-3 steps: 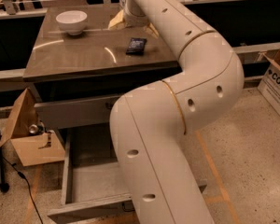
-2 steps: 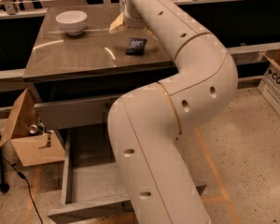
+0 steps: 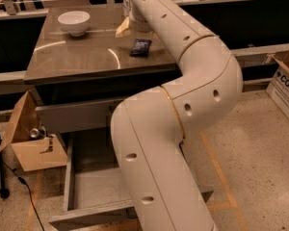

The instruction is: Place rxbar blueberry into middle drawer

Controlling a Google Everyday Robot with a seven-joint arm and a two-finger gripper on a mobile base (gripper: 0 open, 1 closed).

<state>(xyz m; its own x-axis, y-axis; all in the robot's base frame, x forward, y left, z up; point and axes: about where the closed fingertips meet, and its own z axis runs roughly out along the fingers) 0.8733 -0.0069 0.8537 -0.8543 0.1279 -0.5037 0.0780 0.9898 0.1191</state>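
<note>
rxbar blueberry flat on counter, near gripper, in front of it; gripper state: cannot tell; middle drawer open below

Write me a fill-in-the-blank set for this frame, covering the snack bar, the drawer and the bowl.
1. The rxbar blueberry lies flat on the ____, just in front of the gripper, which is over the back of that same surface.
2. Below, the middle drawer is pulled ____.
3. The bowl at the back left is ____ in colour.

Missing words: counter; open; white.
</note>
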